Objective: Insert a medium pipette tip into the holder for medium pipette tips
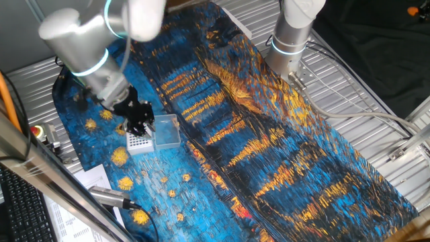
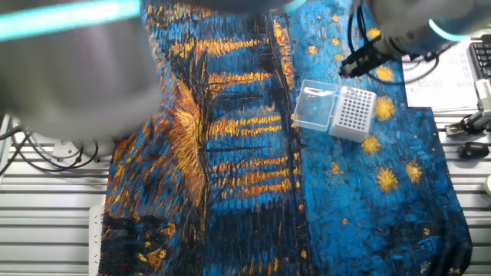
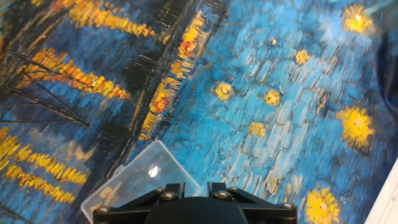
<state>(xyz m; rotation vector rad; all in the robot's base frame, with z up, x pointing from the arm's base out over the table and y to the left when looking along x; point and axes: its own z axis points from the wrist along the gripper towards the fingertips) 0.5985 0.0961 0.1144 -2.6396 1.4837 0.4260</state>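
A blue-and-orange painted-night-sky cloth [image 1: 269, 134] covered the ribbed metal table [image 1: 349, 87]; printed white paper sheets [image 1: 74, 208] lay at seven o'clock.

No text, label or number can be read.

Two raised fixed cameras on opposite sides, plus one on the hand.

Both fixed views look down at the worktop's blue-and-orange painted cloth [image 1: 282, 148], sharing the small white square block with dark holes [image 1: 138, 142] beside the clear plastic box [image 2: 314, 107]; the hand view looks closely down past the box.
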